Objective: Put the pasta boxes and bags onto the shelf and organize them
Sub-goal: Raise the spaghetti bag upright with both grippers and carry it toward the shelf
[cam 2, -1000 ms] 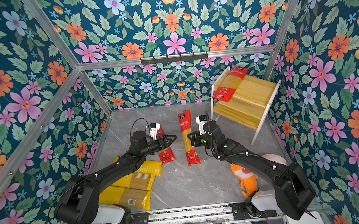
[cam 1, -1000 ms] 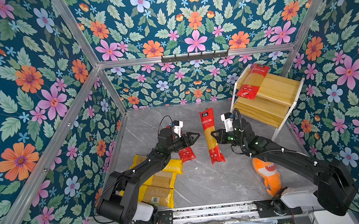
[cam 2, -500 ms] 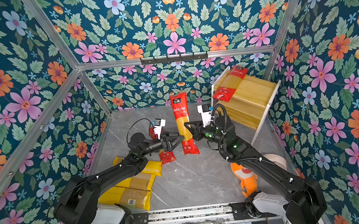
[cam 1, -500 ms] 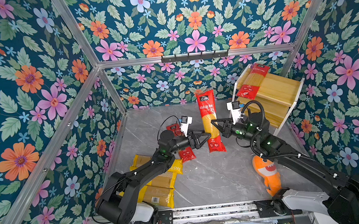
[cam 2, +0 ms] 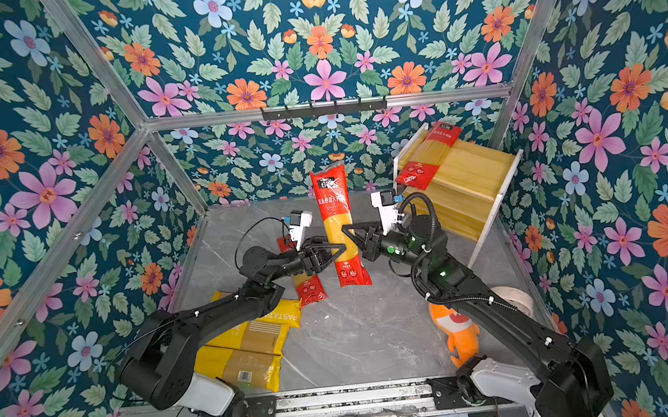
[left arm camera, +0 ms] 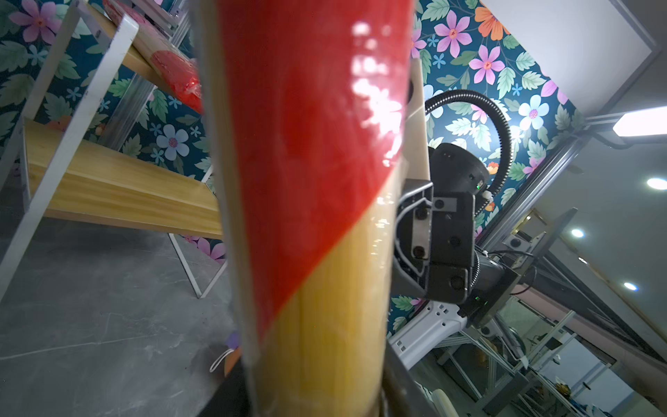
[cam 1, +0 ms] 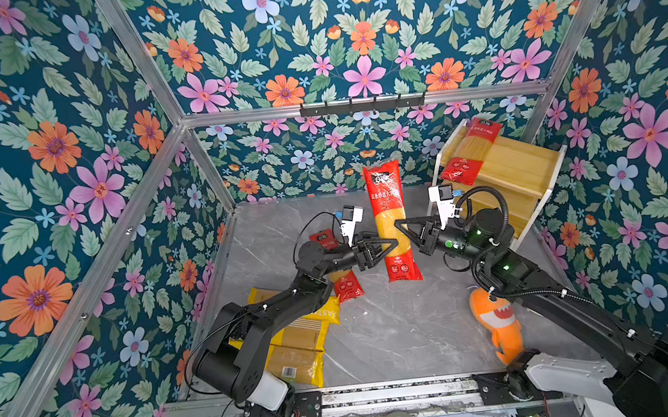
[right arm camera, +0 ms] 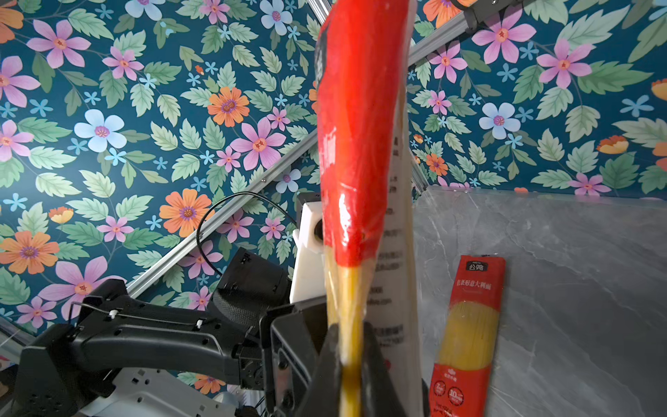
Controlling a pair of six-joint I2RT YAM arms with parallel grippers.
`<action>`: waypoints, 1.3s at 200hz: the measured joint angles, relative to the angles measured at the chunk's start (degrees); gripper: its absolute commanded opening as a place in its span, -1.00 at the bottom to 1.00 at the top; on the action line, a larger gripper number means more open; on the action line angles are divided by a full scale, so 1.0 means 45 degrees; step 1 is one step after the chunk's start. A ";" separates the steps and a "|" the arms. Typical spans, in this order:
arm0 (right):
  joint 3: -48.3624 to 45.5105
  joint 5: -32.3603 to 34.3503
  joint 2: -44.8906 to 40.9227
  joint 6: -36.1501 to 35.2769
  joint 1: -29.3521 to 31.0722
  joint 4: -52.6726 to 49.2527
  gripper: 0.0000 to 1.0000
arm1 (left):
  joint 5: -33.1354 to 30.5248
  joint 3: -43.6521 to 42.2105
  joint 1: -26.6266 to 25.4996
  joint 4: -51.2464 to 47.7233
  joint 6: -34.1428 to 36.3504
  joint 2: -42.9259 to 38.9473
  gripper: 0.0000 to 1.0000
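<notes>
Right gripper (cam 1: 398,224) was pinching the upright red spaghetti pack (cam 1: 384,196) mid-air, left gripper (cam 1: 393,242) closing on its clear middle too, near the shelf (cam 1: 529,167)

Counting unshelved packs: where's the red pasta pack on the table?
In both top views the red pack lies left of centre, partly under the left arm, beside the yellow packs.

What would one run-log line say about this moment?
red pack: held upright; right gripper: jaws shut on it; left gripper: jaws closing on it
</notes>
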 measured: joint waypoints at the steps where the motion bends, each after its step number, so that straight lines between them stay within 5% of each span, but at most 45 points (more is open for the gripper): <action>1: -0.0005 0.0015 0.0000 0.0000 0.0000 0.0005 -1.00 | -0.0005 0.0000 -0.0005 0.0005 -0.0015 0.0000 -0.35; 28: -0.0087 0.0510 -0.0039 0.0087 -0.0034 -0.0029 -0.68 | 0.0005 0.0136 -0.0010 -0.0146 -0.0233 0.0073 -0.60; 66: -0.0534 0.1370 -0.0461 0.0214 -0.0233 -0.0253 -0.15 | -0.0034 0.0189 0.0000 -0.0942 -0.0287 0.0053 -0.67; 130: -0.1462 0.0296 -0.1511 0.0408 -0.0942 -0.3045 0.15 | -0.0539 0.1161 0.0146 -0.3196 -0.0238 -0.0112 -0.66; 200: -0.2273 -0.0699 -0.1409 0.0763 -0.0607 -0.2890 0.09 | -0.1141 0.2069 0.0029 -0.3458 -0.1088 0.0253 -0.63; 260: -0.2365 -0.0476 -0.0981 0.1316 -0.0403 -0.0884 -0.66 | -0.1452 0.2963 -0.0209 -0.3628 -0.1297 0.0646 -0.55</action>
